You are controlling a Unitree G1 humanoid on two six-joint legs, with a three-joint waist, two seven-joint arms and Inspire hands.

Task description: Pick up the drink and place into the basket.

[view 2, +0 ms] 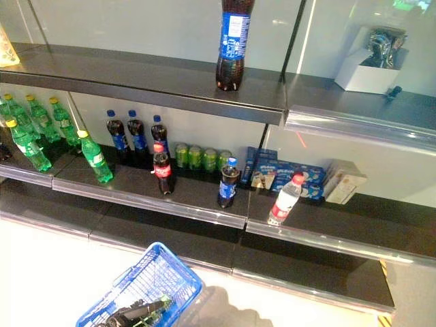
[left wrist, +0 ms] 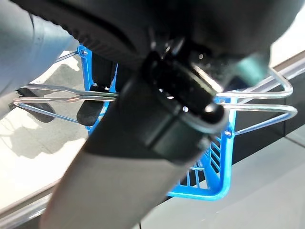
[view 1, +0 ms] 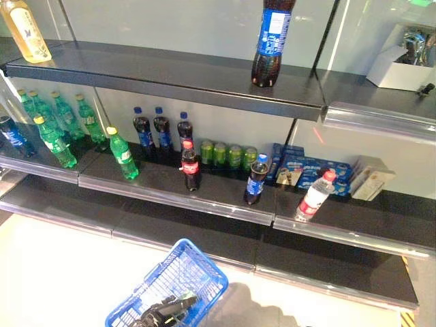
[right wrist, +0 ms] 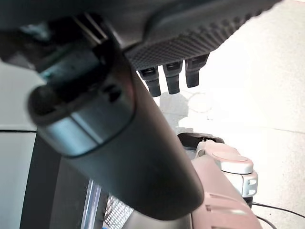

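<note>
My left hand (view 1: 165,310) barely shows in the eye views: just a dark shape at the bottom edge, over the blue basket (view 1: 201,266), which is itself cut off there. The left wrist view fills this in. My fingers (left wrist: 93,106) are curled round the basket's wire handles (left wrist: 267,110), holding it up. Most of that view is blocked by my own thumb and palm, so the basket's inside is hidden; from the eye views I can tell a green bottle lies in it.

My right hand (right wrist: 172,76) shows in neither eye view. Its wrist view shows only short finger ends hanging over pale floor, thumb bulk in front. They look relaxed, holding nothing.

The other drinks are all on the shelves. On the middle shelf front: red-cap cola (view 1: 191,165), blue-cap cola (view 1: 256,180), and a clear bottle (view 1: 315,195) with red cap leaning near the edge, well apart from the basket. Behind them three dark bottles (view 1: 162,132), a row of green cans (view 1: 227,154) and blue boxes (view 1: 313,172). Green bottles (view 1: 123,154) stand to the left. A big cola (view 1: 270,42) on the top shelf is cut off at the neck. A yellow bottle (view 1: 27,30) at top left is clear in the left eye view, only a sliver in the right. A white box (view 1: 403,63) at top right holds something shiny I can't make out.
</note>
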